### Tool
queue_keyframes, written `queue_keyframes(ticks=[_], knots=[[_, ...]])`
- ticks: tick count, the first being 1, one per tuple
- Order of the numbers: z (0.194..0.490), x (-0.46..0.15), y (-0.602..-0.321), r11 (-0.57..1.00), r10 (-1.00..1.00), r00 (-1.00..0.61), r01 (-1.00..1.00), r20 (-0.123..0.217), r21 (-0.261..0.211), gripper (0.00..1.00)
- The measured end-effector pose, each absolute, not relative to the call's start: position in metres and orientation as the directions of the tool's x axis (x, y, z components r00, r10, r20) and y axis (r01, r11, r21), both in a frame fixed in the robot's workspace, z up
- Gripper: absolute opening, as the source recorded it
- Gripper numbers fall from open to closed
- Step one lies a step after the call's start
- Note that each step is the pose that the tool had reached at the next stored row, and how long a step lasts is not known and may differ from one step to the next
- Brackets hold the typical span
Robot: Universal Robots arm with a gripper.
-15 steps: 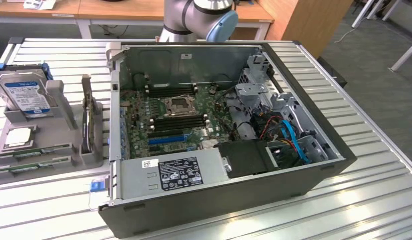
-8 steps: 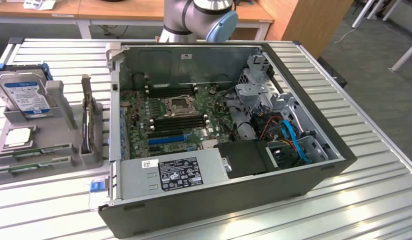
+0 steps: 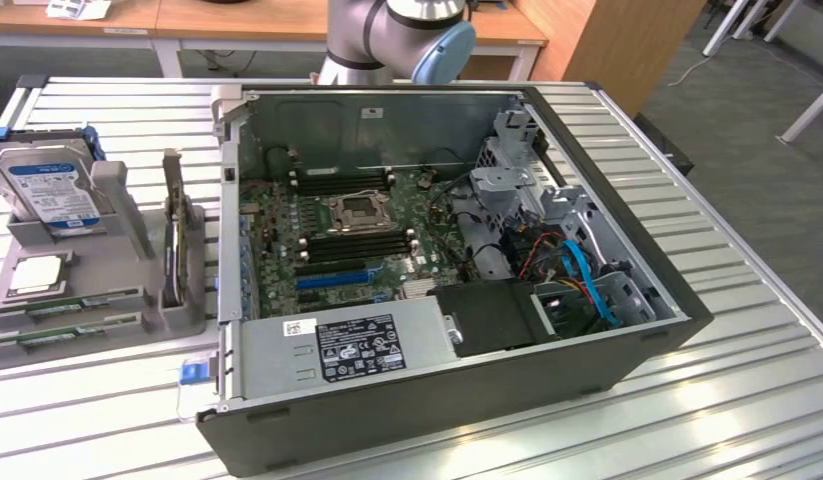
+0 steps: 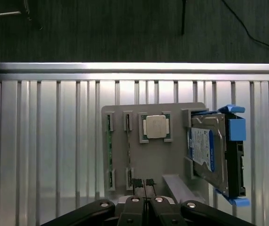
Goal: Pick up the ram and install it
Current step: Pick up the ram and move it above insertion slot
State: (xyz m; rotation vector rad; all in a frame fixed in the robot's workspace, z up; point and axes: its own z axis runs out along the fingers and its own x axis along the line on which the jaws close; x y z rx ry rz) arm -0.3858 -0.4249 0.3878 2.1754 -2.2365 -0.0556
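At the exterior view's left, a grey tray holds a hard drive with a blue label, a silver processor, and the ram on edge in a lower-left slot. In the middle, the open computer case holds a motherboard and a power supply; its label is unreadable. The arm rises at top centre. The gripper hangs over the tray, fingers pressed together, pinching nothing.

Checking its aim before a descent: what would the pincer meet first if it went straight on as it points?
Most likely the grey holder, on bare surface just beside one end of the nearest ram, not the stick itself. Depth under the shut pincer is unclear, so this is a judgement.
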Motion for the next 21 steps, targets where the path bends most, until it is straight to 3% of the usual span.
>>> queue_keyframes(ticks=[21], knots=[[0.371,-0.386,-0.425,0.084,-0.996,-0.085,-0.996,-0.010,0.040,0.10]])
